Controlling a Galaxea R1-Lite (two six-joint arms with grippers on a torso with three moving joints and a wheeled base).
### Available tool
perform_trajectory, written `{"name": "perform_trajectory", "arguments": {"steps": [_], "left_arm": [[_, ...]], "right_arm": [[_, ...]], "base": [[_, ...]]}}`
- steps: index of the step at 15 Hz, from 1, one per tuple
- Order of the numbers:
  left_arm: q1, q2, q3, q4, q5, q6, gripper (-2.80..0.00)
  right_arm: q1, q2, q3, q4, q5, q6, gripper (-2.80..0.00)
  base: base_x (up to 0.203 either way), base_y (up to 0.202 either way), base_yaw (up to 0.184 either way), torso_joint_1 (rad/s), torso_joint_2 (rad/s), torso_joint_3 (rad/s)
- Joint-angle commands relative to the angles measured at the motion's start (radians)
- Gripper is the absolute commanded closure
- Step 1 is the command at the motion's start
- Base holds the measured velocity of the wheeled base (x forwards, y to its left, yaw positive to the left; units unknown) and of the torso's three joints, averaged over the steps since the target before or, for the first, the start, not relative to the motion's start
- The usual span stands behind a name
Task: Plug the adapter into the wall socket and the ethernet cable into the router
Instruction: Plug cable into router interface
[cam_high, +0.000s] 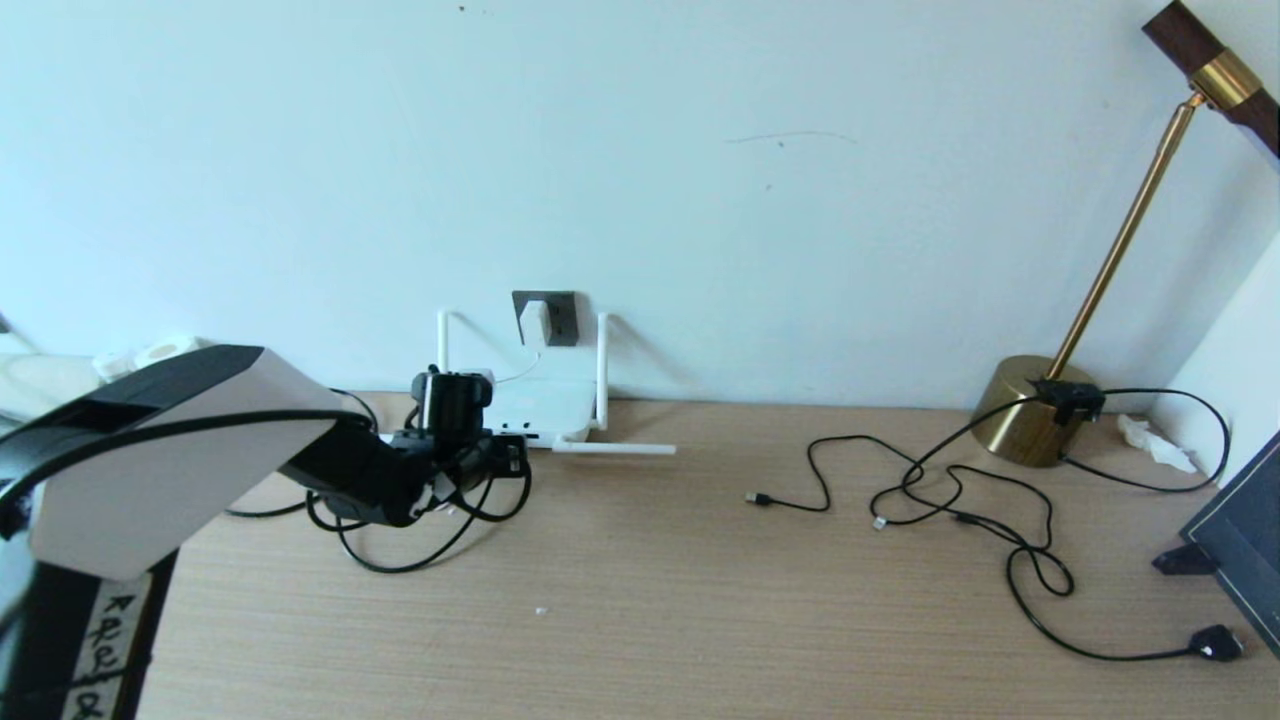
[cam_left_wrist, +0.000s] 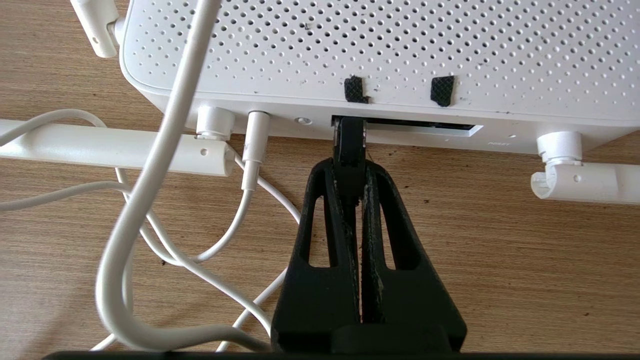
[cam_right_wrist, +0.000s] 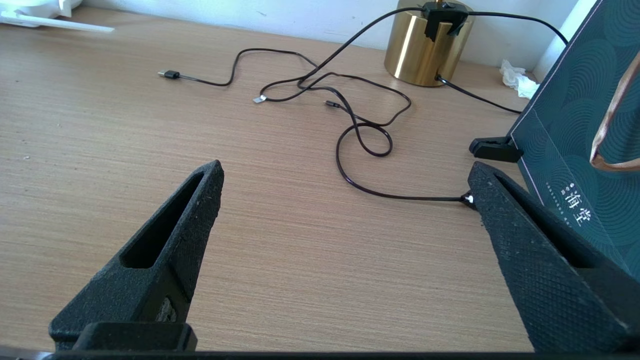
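Left gripper (cam_left_wrist: 350, 165): low centre of the left wrist view, fingers pressed together on the plug of the ethernet cable (cam_left_wrist: 349, 142), whose tip sits at the mouth of the router's port slot.
Router (cam_left_wrist: 380, 55): fills the top of the left wrist view; in the head view it lies left of centre against the wall, two antennas upright, one flat on the table (cam_high: 640, 580).
Port slot (cam_left_wrist: 420, 127): dark opening on the router's near edge; the black plug is at its left end, the rest shows dark.
Adapter (cam_high: 533, 322): white cube seated in the wall socket (cam_high: 552, 316), upper centre-left of the head view; its thin white cord (cam_left_wrist: 150, 165) loops down past the router.
Right gripper (cam_right_wrist: 345, 200): lower part of the right wrist view, fingers wide apart, holding nothing, over bare table.
Gold lamp base (cam_high: 1025, 410): right of the head view, thin black cables (cam_high: 960, 500) spread before it.
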Motion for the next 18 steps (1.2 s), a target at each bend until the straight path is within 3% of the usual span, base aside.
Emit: {"name": "perform_trajectory", "arguments": {"steps": [1,16,17,18], "left_arm": [[-0.001,-0.004,0.0,0.001,0.002,-0.001,0.0],[-0.001,0.028,-0.011,0.006,-0.001,0.005,0.0],[0.0,0.031,-0.016,0.005,-0.002,0.005,-2.8],[0.0,0.033,-0.024,0.004,-0.002,0.005,-2.8]], "right_arm": [[0.001,0.002,0.0,0.0,0.0,-0.001,-2.8],[0.001,0.002,0.0,0.0,0.0,-0.001,-2.8],[0.001,0.002,0.0,0.0,0.0,-0.001,-2.8],[0.001,0.002,0.0,0.0,0.0,-0.001,-2.8]], "base": [[0.0,0.0,0.0,0.0,0.0,0.0],[0.0,0.0,0.0,0.0,0.0,0.0],[0.0,0.0,0.0,0.0,0.0,0.0],[0.0,0.0,0.0,0.0,0.0,0.0]]}}
